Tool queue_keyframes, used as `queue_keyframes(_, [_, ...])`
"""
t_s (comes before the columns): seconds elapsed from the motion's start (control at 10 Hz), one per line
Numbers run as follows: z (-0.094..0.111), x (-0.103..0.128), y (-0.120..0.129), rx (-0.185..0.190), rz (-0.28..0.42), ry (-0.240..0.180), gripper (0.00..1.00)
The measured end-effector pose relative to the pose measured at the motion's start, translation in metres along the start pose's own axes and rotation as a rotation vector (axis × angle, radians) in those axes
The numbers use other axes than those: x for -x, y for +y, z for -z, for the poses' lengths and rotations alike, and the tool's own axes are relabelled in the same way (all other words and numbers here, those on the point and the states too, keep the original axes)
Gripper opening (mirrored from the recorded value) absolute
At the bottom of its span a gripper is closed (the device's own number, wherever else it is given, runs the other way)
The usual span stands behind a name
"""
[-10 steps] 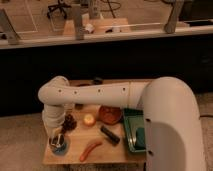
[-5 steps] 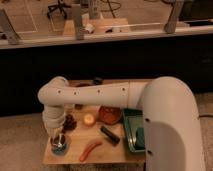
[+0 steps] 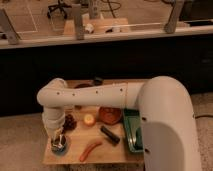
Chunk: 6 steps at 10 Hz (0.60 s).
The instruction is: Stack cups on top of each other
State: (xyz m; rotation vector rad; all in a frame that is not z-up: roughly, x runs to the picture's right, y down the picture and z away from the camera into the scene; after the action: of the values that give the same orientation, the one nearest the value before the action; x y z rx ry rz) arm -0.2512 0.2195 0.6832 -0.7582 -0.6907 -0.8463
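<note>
The low light-blue cup stands at the front left corner of the wooden table. My gripper points straight down and is right at the blue cup's mouth, at the end of the white arm that reaches across from the right. The steel cup shows at the gripper's fingertips, in the blue cup.
A red-brown bowl sits mid-table, with a small yellow-orange object and a dark red lump to its left. A black object and an orange stick-like thing lie in front. A green tray is at the right.
</note>
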Motion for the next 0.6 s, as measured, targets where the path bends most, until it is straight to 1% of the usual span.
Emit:
queue_keyframes(0.2, [-0.0032,0.0001,0.0007,0.008,0.010,0.006,0.37])
queue_keyframes(0.3, [-0.0042,0.0000,0.0013,0.012,0.014,0.009,0.49])
queue_keyframes(0.4, [-0.0048,0.0001,0.0014,0.013,0.015,0.010,0.58])
queue_keyframes(0.5, [-0.0055,-0.0002,0.0019,0.009,0.016,0.008,0.69])
queue_keyframes(0.6, [-0.0048,-0.0012,0.0022,0.005,0.014,0.007,0.76])
